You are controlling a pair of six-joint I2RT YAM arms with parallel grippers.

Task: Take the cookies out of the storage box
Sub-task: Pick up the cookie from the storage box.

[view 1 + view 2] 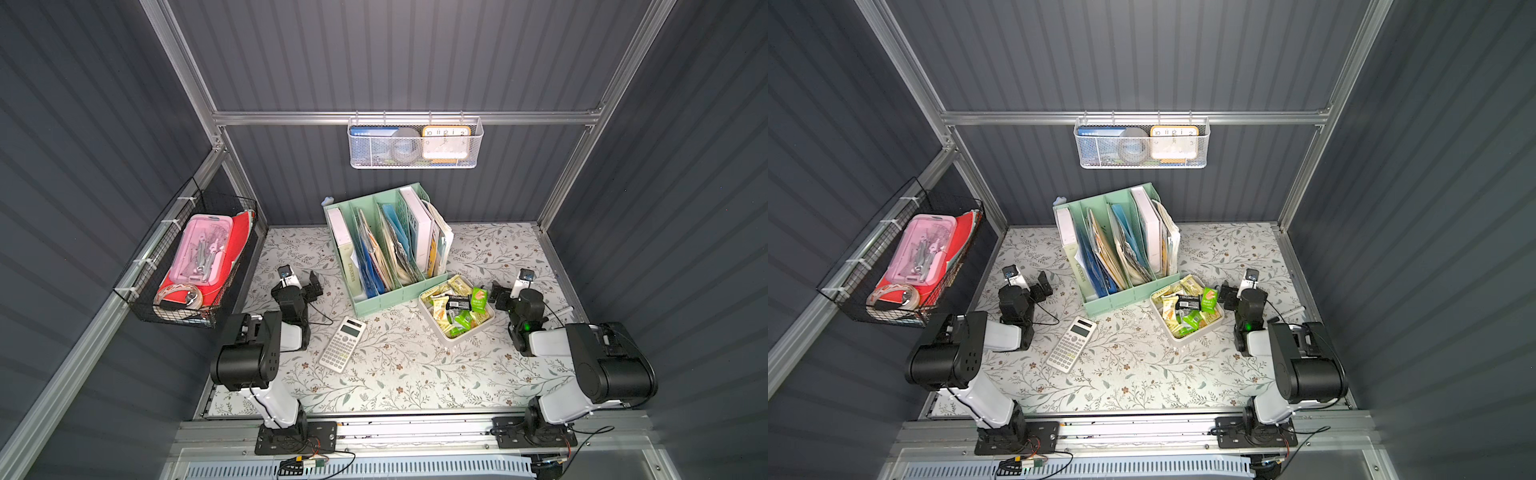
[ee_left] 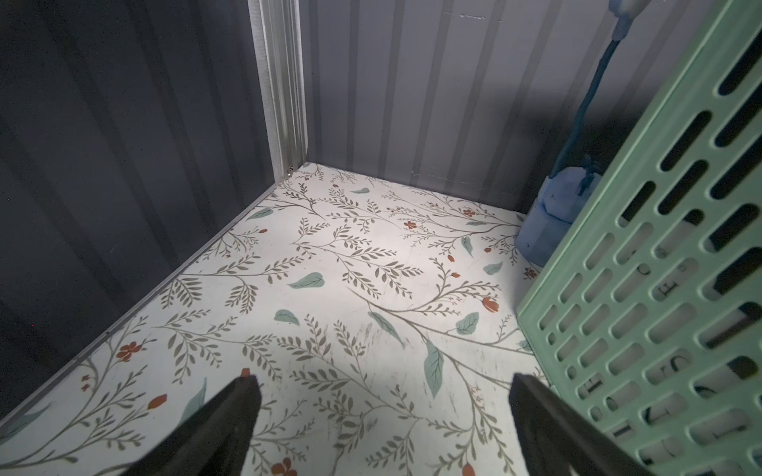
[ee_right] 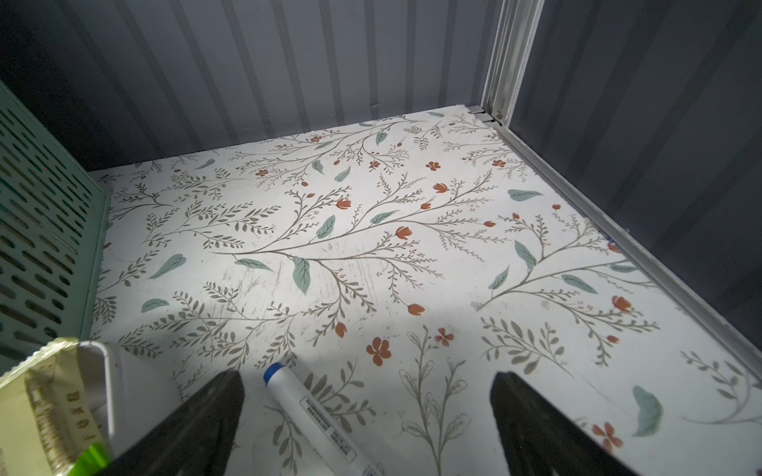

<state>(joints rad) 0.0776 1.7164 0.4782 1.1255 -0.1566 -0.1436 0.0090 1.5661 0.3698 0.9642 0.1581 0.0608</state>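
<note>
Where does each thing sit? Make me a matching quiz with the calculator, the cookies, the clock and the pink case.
Things:
1. calculator
2. cookies
3. clock
4. pink case

Places:
A. in the white mesh basket hung on the back rail
B. lying loose on the table
C. in the black wire basket on the side wall
D. in the storage box

Pairs: 1-B, 2-D, 3-A, 4-C

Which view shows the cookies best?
A top view: the cookies lie in the storage box, all seen from above; both top views match. The right wrist view catches only a few at the box's corner; the left wrist view, none.
</note>
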